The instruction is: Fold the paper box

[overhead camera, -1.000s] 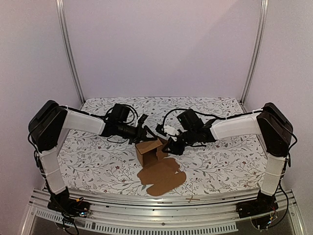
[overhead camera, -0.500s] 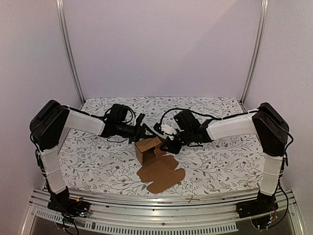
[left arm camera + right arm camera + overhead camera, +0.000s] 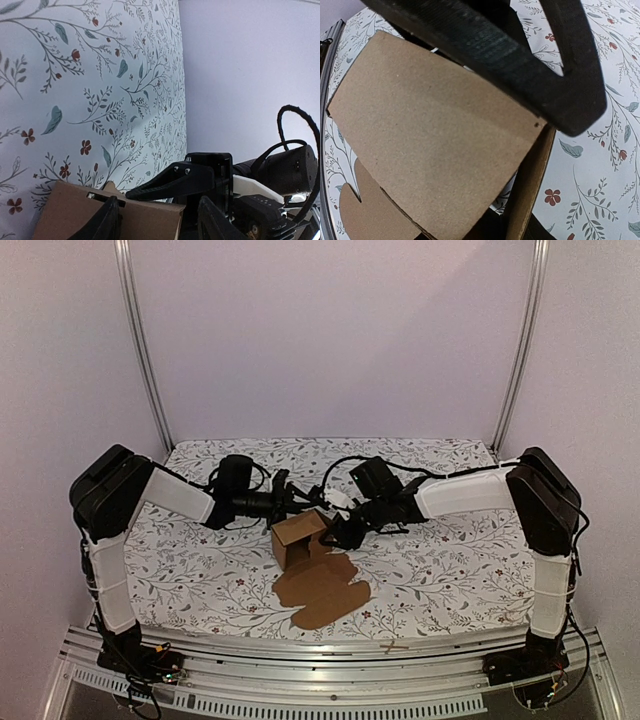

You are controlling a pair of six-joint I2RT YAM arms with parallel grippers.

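Paper box (image 3: pixel 312 570): one piece of plain brown cardboard, matte and faintly fibrous, lying at the middle of the table, somewhat nearer the front edge than the back. It is partly raised. The far portion stands as a small open carton with square corners, and the near portion lies flat on the cloth as a broad flap with rounded lobes and notched tabs. Cloth (image 3: pixel 200 560): white and smooth, printed with thin grey-green sprigs, teal leaves and small red flowers, covering the table top. Left gripper (image 3: pixel 303 502): hard black plastic, reaching in from the left to the carton's far edge. In the left wrist view its two fingers (image 3: pixel 109 222) stand well apart, about half spread, with the carton's top rim crossing between them, and no pinch on the cardboard can be made out. Right gripper (image 3: pixel 338 528): black, reaching in from the right to the carton's right side. In the right wrist view one ribbed, loop-shaped finger (image 3: pixel 495 50) of the left gripper lies across a bowed panel of the box, and the right gripper's own fingertips show under the panel's lower edge. Whether they pinch the cardboard cannot be told. Left arm (image 3: pixel 170 495) and right arm (image 3: pixel 470 495): white shells, black joints, looping black cables. Surround: pale lilac walls (image 3: pixel 330 340), bare aluminium uprights (image 3: pixel 140 350), and a slotted aluminium rail (image 3: pixel 300 660) along the near edge.
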